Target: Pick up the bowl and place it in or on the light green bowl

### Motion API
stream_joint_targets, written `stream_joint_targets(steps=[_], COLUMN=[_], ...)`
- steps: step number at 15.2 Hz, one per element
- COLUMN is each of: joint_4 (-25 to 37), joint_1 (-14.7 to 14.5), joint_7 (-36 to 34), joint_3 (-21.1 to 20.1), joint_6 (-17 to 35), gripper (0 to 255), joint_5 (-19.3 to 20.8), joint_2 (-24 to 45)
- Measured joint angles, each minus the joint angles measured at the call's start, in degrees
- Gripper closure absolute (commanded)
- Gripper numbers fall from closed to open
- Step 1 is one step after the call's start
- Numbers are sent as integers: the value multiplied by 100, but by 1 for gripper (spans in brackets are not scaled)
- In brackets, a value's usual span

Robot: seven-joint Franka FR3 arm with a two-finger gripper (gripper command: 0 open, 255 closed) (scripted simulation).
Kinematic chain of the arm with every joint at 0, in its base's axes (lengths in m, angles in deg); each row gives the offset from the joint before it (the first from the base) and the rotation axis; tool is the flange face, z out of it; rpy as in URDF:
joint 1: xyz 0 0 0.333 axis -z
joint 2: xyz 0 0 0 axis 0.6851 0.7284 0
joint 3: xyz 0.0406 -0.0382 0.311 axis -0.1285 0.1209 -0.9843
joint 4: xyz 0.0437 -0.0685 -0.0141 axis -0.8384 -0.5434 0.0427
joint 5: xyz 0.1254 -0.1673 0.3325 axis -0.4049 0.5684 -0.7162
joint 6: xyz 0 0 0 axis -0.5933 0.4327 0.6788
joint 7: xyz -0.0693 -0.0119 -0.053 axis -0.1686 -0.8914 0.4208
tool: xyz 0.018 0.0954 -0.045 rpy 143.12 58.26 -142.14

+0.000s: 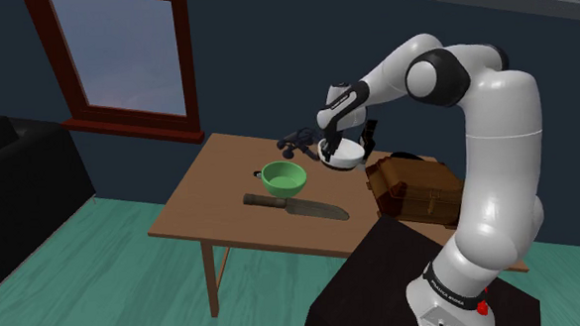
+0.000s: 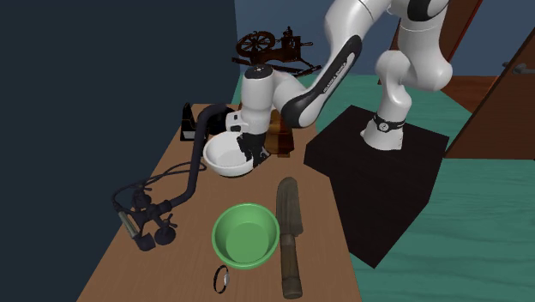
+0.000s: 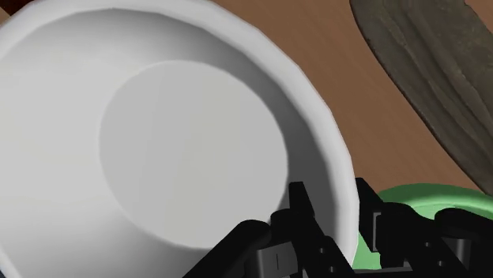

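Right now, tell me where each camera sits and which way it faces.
Shoulder view: beside the stand, looking down across the table; whole arm shows.
Second exterior view: off the table's end, looking along it toward arm and stand.
Wrist view: on the hand, looking into the white bowl; end effector clasps its rim.
Shared: all three show the green bowl.
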Motion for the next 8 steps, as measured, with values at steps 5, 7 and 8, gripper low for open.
stream_joint_targets(steps=[5, 7, 8], joint_4=[204, 382, 507], joint_1=[-278, -450, -525], joint_7=[-356, -589, -697], joint_3=[-43, -91, -120], joint_6=[-265, -400, -460], gripper=[255, 255, 255], joint_5=[65, 88, 88], joint_2=[-33, 28, 107])
